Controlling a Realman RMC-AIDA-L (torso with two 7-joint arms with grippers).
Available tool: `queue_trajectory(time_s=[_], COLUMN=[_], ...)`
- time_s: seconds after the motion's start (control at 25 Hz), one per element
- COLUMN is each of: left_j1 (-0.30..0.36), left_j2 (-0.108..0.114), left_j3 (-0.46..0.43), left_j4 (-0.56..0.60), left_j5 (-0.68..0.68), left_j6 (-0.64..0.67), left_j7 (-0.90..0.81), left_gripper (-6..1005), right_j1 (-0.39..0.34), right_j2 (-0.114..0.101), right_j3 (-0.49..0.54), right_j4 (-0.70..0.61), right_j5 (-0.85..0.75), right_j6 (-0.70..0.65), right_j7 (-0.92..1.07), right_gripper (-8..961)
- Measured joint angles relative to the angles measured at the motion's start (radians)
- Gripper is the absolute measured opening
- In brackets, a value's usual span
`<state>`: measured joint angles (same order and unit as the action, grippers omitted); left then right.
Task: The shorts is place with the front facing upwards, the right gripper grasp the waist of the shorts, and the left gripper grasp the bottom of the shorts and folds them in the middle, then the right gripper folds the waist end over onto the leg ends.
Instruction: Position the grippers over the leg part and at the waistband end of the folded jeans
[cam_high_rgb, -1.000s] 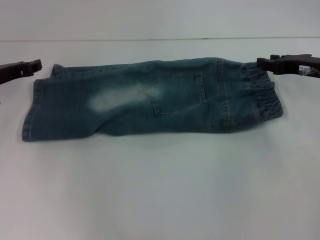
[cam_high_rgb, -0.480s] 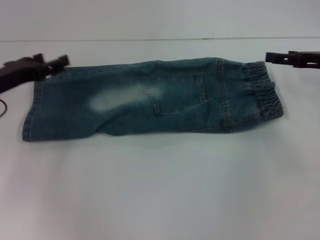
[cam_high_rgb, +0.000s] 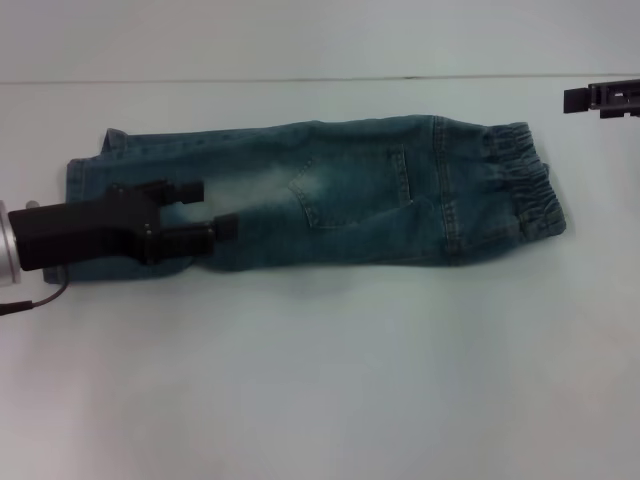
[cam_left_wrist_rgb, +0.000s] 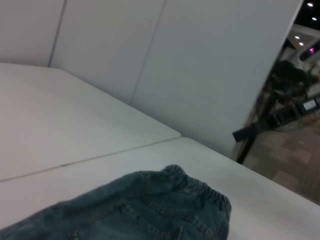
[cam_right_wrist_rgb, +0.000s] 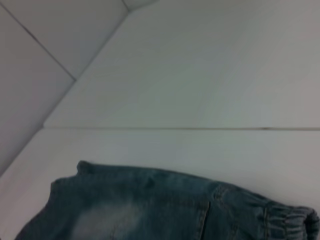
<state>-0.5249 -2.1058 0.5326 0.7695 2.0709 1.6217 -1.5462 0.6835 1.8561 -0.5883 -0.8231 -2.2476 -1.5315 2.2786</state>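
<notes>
One shorts (cam_high_rgb: 330, 190); two tools: left tool (cam_high_rgb: 213, 208), right tool (cam_high_rgb: 570, 98).

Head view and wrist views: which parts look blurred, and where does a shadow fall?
Head view: the shorts look fairly clear, with a thin soft shadow along their near edge; the left claw over them looks slightly soft. Right wrist view: everything is hazy. Left wrist view: denim is soft, the dim background holds small bright lights.

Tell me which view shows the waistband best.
The head view: the whole ruffled waistband lies flat at the shorts' right end, ungrasped. The left wrist view shows it end-on; the right wrist view catches only one corner at the frame edge.
</notes>
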Motion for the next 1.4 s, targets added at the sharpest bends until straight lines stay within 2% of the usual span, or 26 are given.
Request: queue_trajectory(time_s=[0.16,0.4,0.84,1.4], left_j1=[0.0,-0.011,-0.015,-0.013], left_j2=[-0.002,-0.003,-0.005,-0.019], left_j3=[0.028,0.08,0.099,0.125], left_j4=[0.001,0.001,-0.009,-0.021], left_j5=[0.001,0.002,0.003,0.004], left_j6=[-0.001,0.003,-0.01,-0.031], left_j7=[0.0,0.0,0.001,-0.008], left_gripper=[861,860,860,859], right_j1=[0.048,0.128,0.149,0.161], right_j2=[0.001,0.029,0.038,0.09], right_j3=[-0.043,-0.087,-0.17,-0.196], right_j4=[-0.076,-0.061,0.103,0.198], right_j5=[-0.116,-0.319,-0.366,-0.359], right_j6=[-0.064,-0.109,0.095,0.293], right_j7=[0.094,0.106,0.096,0.025], right_gripper=[920,914,915,915])
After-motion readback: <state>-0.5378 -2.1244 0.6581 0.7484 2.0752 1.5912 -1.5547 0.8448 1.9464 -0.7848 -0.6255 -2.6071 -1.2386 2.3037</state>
